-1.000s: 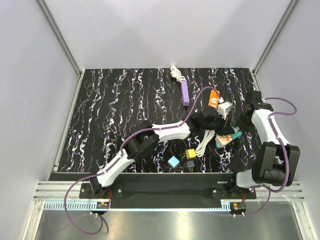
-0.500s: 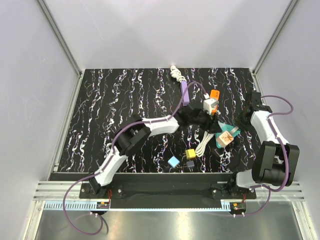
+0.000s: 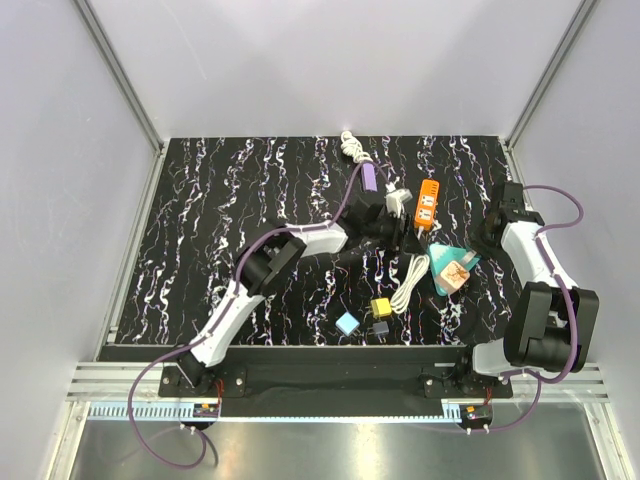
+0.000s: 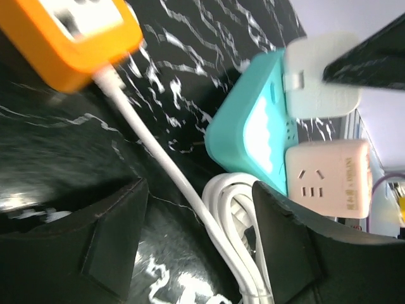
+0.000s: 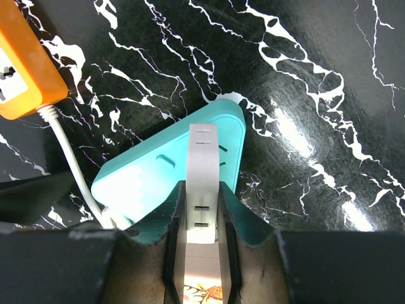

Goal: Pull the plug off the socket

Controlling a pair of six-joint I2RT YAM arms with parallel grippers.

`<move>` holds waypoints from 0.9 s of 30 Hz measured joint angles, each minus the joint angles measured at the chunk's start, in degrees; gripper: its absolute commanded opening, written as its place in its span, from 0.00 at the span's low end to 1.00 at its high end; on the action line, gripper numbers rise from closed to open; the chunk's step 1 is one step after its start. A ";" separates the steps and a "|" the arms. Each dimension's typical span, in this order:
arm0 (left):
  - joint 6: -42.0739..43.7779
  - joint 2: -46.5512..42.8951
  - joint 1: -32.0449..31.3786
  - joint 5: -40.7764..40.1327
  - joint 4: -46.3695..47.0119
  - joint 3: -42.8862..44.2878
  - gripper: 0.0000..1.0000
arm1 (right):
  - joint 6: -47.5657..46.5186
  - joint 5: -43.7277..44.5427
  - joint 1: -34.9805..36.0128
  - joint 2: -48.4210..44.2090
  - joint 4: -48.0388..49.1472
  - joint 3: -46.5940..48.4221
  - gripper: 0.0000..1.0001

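Right wrist: my right gripper [image 5: 204,197] clamps the plug [image 5: 204,152] to pull it off the socket [image 5: 152,180]; my left gripper [image 4: 199,196] hangs open.

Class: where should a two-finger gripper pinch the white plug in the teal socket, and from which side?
Pinch the white plug across its two broad flat faces, coming from its outer end, opposite the teal socket. It is a thin slab standing out of the socket, so narrow jaws span it, as the right gripper shows.
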 measured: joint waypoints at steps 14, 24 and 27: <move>-0.13 0.79 -2.58 -5.40 1.01 -0.02 0.66 | -0.74 -1.33 -0.61 0.00 2.25 -1.18 0.00; 6.40 -6.84 -5.75 -17.86 -3.10 -2.40 0.51 | -1.09 -2.69 -0.63 0.28 2.95 -1.18 0.00; 6.01 -7.15 -6.49 -16.61 -1.92 -2.08 0.38 | -1.18 -2.73 -0.63 0.31 2.95 -1.18 0.00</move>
